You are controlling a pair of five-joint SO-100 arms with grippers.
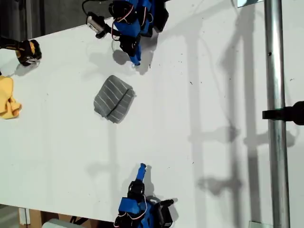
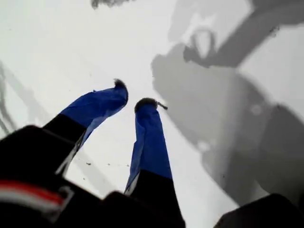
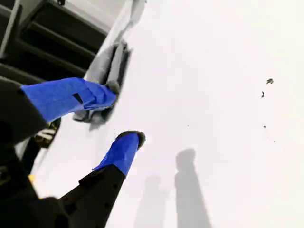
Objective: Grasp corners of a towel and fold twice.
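Towel (image 1: pixel 114 99) folded into compact grey striped bundle, lying on white table (image 1: pixel 199 142), free of both grippers.

My first gripper (image 2: pixel 133 102): fingers slightly apart, nothing between, tips hovering over bare table; only a sliver of towel far beyond fingertips.

My second gripper (image 3: pixel 121 114): fingers apart, empty; towel (image 3: pixel 107 71) lies just beyond upper fingertip, untouched.

Yellow cloth (image 1: pixel 7 97) at exterior view's left edge, well apart from towel. Upper exterior arm is my first gripper's, lower one my second's.
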